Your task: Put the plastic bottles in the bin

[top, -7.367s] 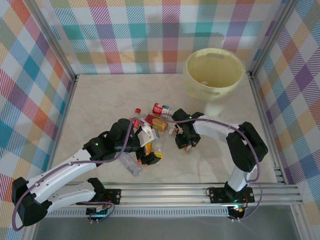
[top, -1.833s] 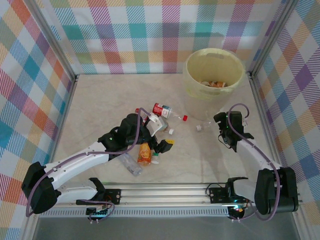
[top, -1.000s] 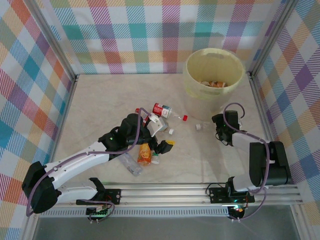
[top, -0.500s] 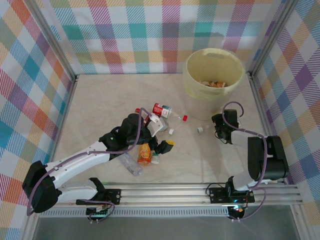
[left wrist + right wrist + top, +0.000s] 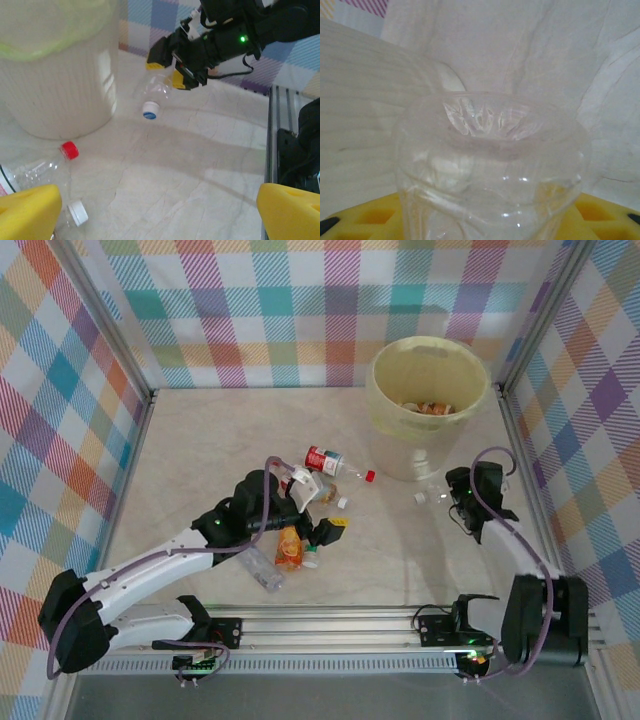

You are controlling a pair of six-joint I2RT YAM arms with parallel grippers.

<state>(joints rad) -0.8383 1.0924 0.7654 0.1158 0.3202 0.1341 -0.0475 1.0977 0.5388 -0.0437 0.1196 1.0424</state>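
Note:
In the top view my right gripper (image 5: 450, 502) is shut on a clear plastic bottle (image 5: 432, 493) just in front of the pale yellow bin (image 5: 385, 430). In the right wrist view the bottle's ribbed base (image 5: 490, 150) sits between the yellow pads (image 5: 602, 212). From the left wrist view that bottle (image 5: 156, 90) hangs cap-down from the right gripper (image 5: 175, 70). My left gripper (image 5: 322, 506) stands open over a pile of bottles: a red-labelled one (image 5: 325, 460), an orange one (image 5: 290, 548) and a clear one (image 5: 262, 570). Nothing lies between its yellow fingertips (image 5: 27, 212).
Several bottles lie inside the bin (image 5: 430, 407). A red-capped clear bottle (image 5: 30, 172) and a white-capped one (image 5: 77, 212) lie near the bin's wall (image 5: 55, 90). Metal rails run along the near and right table edges (image 5: 520, 460).
My right gripper has closed on the clear bottle and carried it a little to the right, off the table. The left arm has shifted slightly.

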